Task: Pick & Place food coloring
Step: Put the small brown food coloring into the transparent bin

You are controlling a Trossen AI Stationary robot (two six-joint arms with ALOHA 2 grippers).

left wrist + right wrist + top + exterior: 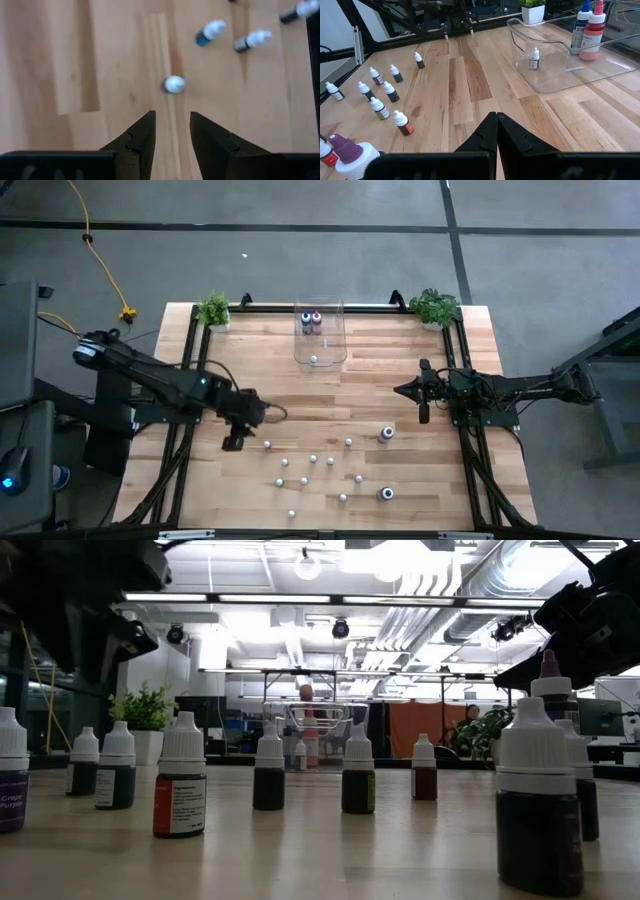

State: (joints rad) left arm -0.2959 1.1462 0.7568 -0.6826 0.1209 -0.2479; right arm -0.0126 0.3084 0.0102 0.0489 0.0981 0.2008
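The left gripper point(233, 442) hangs over the tabletop point(400, 370) toward its left edge, about halfway down. From its wrist, its two fingers point(142, 137) stand a little apart with nothing between them, pointing at one small white-capped bottle point(174, 84) standing just ahead on the bare wood. That bottle point(267, 445) is the nearest of the food coloring bottles point(313, 460), which stand scattered over the near half of the tabletop, loosely spaced and none touching. Two slightly larger ones are among them, one point(386, 434) toward the right edge and another point(386, 494) closer to the near edge. A clear plastic bin point(320, 332) sits at the middle of the far edge with a blue-topped bottle point(580, 25) and a red one point(593, 31) upright at its back wall and a tiny bottle point(535, 58) nearer its front. The right gripper point(423, 415) waits by the right edge, its fingers point(512, 135) pressed together and holding nothing. Small potted plants point(213, 310) mark the far corners.
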